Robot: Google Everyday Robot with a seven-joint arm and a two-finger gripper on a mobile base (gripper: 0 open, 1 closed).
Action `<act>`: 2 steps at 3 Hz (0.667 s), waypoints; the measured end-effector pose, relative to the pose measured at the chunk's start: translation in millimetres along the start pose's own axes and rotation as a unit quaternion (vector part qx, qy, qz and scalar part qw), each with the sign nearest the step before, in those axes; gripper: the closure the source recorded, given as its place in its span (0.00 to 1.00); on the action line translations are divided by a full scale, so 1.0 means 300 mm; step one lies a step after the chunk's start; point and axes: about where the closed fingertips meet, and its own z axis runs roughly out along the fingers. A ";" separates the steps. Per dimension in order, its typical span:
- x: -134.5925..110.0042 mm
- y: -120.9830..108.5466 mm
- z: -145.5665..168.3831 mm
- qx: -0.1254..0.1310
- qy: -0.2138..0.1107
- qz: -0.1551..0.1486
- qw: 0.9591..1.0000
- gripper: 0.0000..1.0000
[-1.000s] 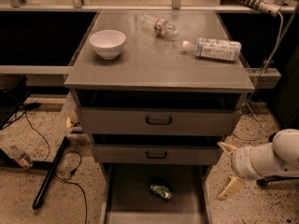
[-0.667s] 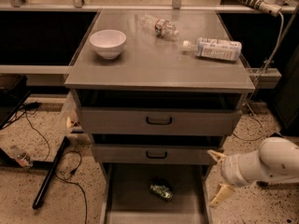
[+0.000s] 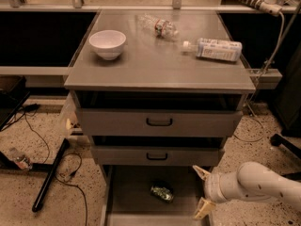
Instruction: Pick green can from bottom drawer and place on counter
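Note:
The green can (image 3: 162,192) lies on its side on the floor of the open bottom drawer (image 3: 127,197), near the middle. My gripper (image 3: 201,193) is at the drawer's right edge, to the right of the can and apart from it. Its two pale fingers are spread, one (image 3: 201,172) above and one (image 3: 203,208) below, with nothing between them. The white arm (image 3: 256,182) reaches in from the lower right. The counter (image 3: 155,60) is the grey cabinet top above.
A white bowl (image 3: 107,44) stands on the counter's left. Two clear plastic bottles (image 3: 159,25) (image 3: 214,48) lie at its back and right. The two upper drawers (image 3: 159,122) (image 3: 156,156) stand slightly open above the bottom drawer. Cables and a black bar (image 3: 49,175) lie on the floor at left.
My arm and gripper have moved left from the right edge of the view to the right side of the bottom drawer. The can has not moved.

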 end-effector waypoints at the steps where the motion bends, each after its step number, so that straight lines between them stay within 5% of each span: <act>1: 0.034 -0.042 0.124 0.044 -0.026 -0.018 0.999 0.00; 2: 0.099 -0.093 0.220 0.066 -0.063 -0.002 0.996 0.00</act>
